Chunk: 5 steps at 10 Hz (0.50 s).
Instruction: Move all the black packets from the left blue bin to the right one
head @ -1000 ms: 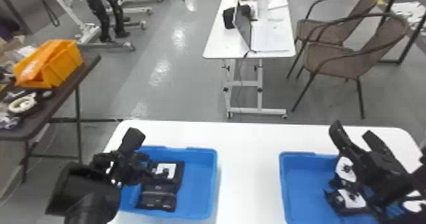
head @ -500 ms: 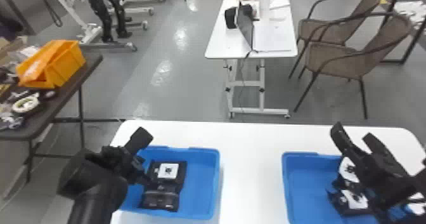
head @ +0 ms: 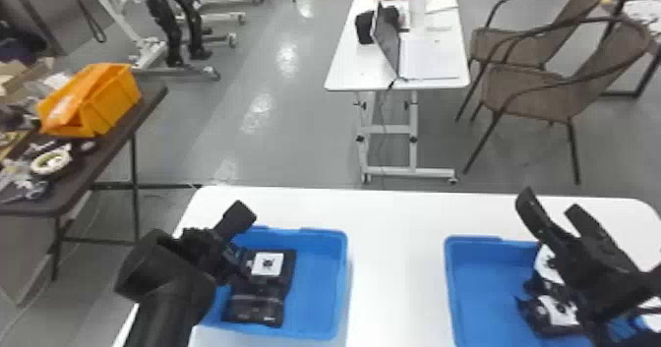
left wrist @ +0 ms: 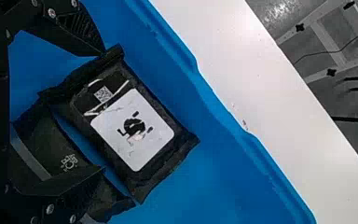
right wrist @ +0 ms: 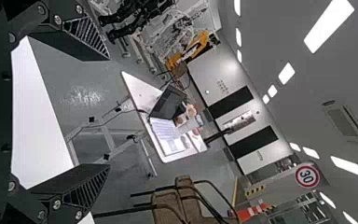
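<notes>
My left gripper (head: 221, 252) is over the left part of the left blue bin (head: 315, 333). In that bin lie a black packet with a white label (head: 268, 264) and a plainer black packet (head: 253, 309), side by side. In the left wrist view my left gripper (left wrist: 103, 109) stands open, its fingers on either side of the labelled packet (left wrist: 133, 130) and the plainer one (left wrist: 51, 144). Right gripper (head: 550, 203) is held open above the right blue bin (head: 450, 292), where black packets with white labels (head: 558, 310) lie partly behind it. In its wrist view the right gripper (right wrist: 109, 112) holds nothing.
Both bins stand on a white table (head: 393, 252), with a gap between them. A dark side table with an orange bin (head: 105, 102) is at the left. Beyond are a small white table with a laptop (head: 388, 41) and brown chairs (head: 536, 93).
My left arm has shifted to the right over the left bin, its gripper turning slightly. The right arm has stayed about where it was. The head view has drifted a little.
</notes>
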Each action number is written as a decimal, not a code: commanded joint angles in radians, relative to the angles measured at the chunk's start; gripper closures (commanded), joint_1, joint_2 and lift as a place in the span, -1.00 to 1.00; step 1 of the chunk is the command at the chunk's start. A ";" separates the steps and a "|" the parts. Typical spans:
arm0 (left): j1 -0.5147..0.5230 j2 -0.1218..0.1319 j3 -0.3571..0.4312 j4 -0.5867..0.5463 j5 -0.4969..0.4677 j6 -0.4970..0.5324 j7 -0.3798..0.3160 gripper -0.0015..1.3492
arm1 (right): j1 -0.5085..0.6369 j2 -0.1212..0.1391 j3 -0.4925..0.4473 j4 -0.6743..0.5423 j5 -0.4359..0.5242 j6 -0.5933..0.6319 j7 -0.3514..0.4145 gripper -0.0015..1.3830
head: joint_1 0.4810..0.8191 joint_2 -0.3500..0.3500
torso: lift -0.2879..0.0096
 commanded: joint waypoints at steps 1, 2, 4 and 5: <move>-0.025 0.001 -0.003 0.055 -0.018 -0.007 0.033 -0.76 | 0.000 0.000 0.000 0.005 -0.008 0.000 0.008 -0.70 | 0.27 0.54 | 0.94; -0.036 0.002 -0.002 0.082 -0.038 -0.010 0.070 -0.76 | 0.000 0.000 0.000 0.010 -0.017 0.000 0.016 -0.70 | 0.27 0.54 | 0.94; -0.074 0.013 -0.002 0.169 -0.070 -0.018 0.102 -0.74 | 0.001 0.000 0.000 0.016 -0.023 0.000 0.028 -0.70 | 0.27 0.59 | 0.94; -0.089 0.024 -0.016 0.204 -0.064 -0.026 0.102 -0.59 | -0.002 0.000 0.000 0.018 -0.023 0.000 0.033 -0.70 | 0.27 0.61 | 0.94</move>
